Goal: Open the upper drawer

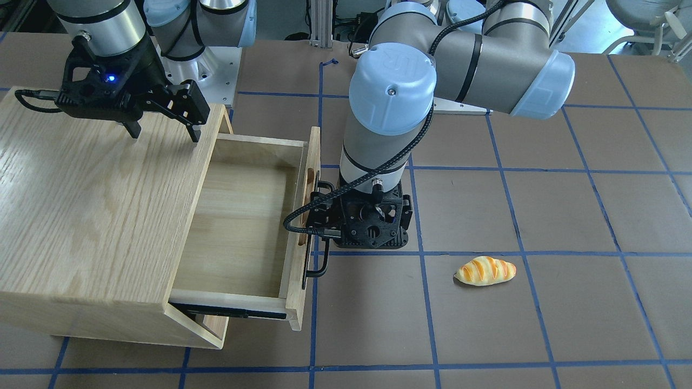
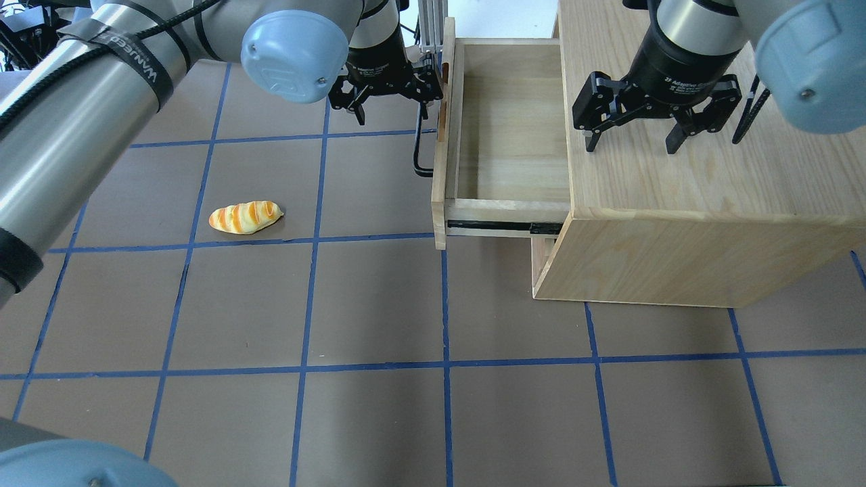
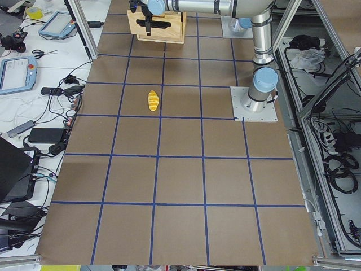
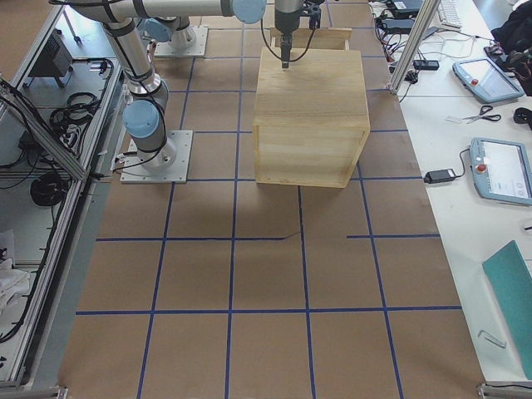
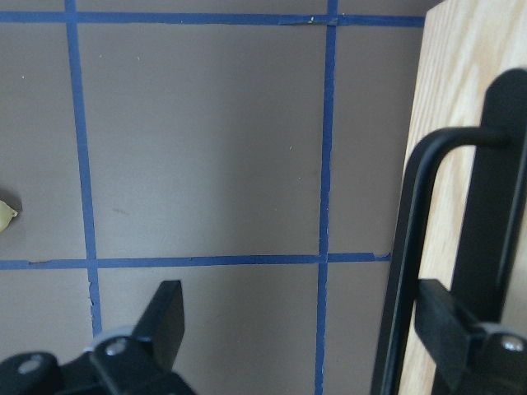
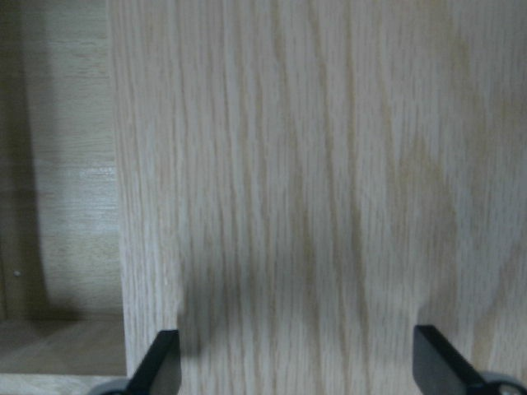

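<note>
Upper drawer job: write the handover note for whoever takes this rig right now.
The left pincer is open, with the black bar handle between its fingers; nothing is clamped.
The right pincer is open above the cabinet top; I cannot tell whether it touches.
The upper drawer stands well out and is empty. A bread roll lies apart on the table.
Done: the drawer looks open.
Left: probably only backing the left pincer off the handle.
</note>
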Controlling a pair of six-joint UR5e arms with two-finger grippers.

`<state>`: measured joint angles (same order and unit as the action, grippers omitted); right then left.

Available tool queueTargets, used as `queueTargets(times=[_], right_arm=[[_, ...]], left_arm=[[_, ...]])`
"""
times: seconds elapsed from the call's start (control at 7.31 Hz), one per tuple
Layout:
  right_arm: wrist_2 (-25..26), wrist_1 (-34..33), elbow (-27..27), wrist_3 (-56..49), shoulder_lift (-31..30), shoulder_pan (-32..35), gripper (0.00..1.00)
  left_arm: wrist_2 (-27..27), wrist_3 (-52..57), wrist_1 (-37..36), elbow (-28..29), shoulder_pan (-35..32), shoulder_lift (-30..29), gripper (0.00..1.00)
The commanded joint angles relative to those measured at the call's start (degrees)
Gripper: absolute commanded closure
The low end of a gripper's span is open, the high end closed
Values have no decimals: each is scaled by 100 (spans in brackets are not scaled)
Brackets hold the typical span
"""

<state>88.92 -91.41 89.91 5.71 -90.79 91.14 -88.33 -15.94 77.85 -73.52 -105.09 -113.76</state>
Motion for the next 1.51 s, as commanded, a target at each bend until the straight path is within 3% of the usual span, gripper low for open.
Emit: queueTargets(times=[0.0,0.68,1.09,1.37], right_arm=[[2,0,0,0,0,0,0],[2,0,0,0,0,0,0],[-7,0,0,0,0,0,0],[2,0,0,0,0,0,0]], left_arm=[[0,125,2,-5,111,3,0],[0,179,90,13,138,64,0],[0,162,537,109,146,449,0],[35,292,827,110,496,757,0]])
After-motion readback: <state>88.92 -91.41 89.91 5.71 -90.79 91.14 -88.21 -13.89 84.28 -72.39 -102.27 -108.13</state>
